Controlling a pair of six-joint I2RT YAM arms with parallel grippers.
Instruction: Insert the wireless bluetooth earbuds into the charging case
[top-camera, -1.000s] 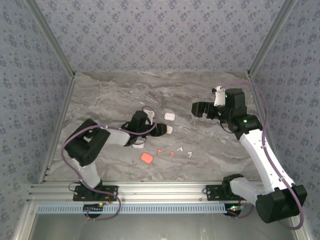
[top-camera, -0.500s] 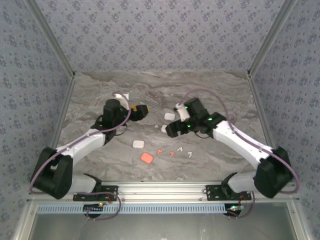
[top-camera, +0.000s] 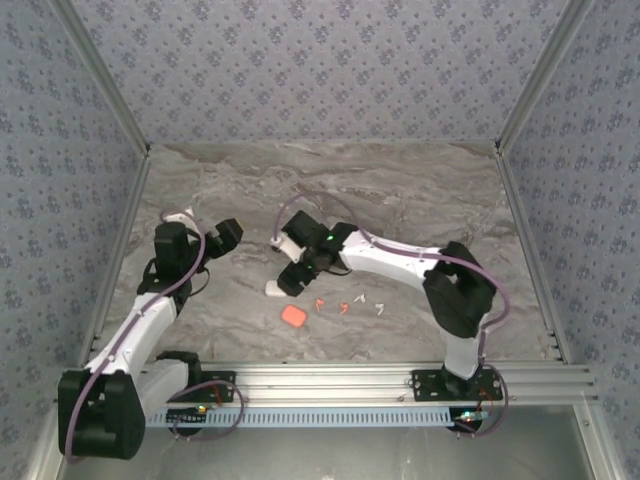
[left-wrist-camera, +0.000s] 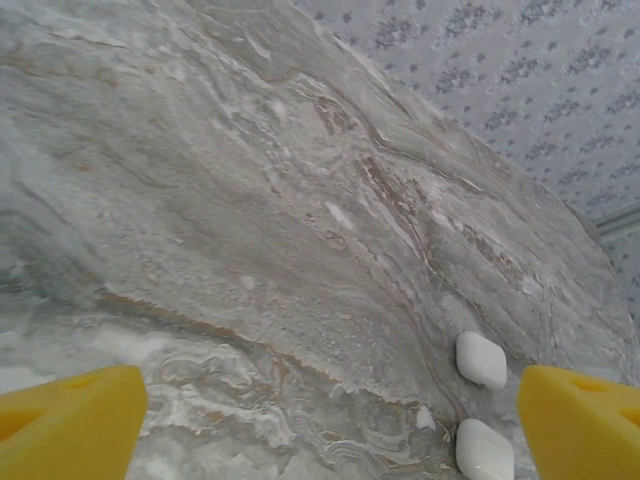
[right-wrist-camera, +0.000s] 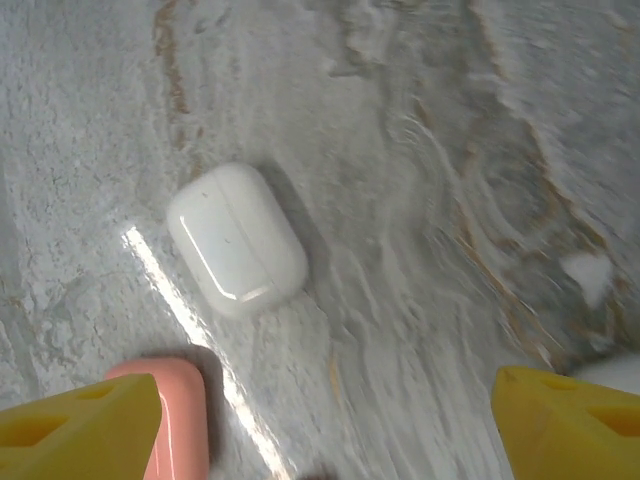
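**Task items.** Four of the wireless bluetooth earbuds (top-camera: 343, 307) can be made out from the overhead camera. They are tiny stemmed pieces lying loose in a short row on the grey veined marble tabletop (top-camera: 420, 200), in its near half around the centre. The left two are orange-red and the right two are white. All four lie outside the cases.

**Containers.**
- A rounded orange-red charging case (top-camera: 293, 315) sits just left of the row, lid down.
- A glossy white rounded charging case (right-wrist-camera: 237, 240) lies just beyond it and slightly left. It is near the orange-red case but not touching it, and its lid is down.
- The left wrist camera shows a pair of further white rounded cases (left-wrist-camera: 481, 359), one just beside the other, both with lids down. A small white speck (left-wrist-camera: 425, 417) next to them is too small to identify.
- No case's contents can be seen.

**End effectors.**
- The right gripper (right-wrist-camera: 325, 400) hangs low over the glossy white case and the orange-red case. Its yellow fingers (right-wrist-camera: 75, 430) are spread wide with nothing between them, and one finger hides part of the orange-red case.
- The left gripper (top-camera: 228, 234) is at the left of the table, well apart from the earbuds. Its yellow fingertips (left-wrist-camera: 70, 420) are also wide apart and hold nothing.
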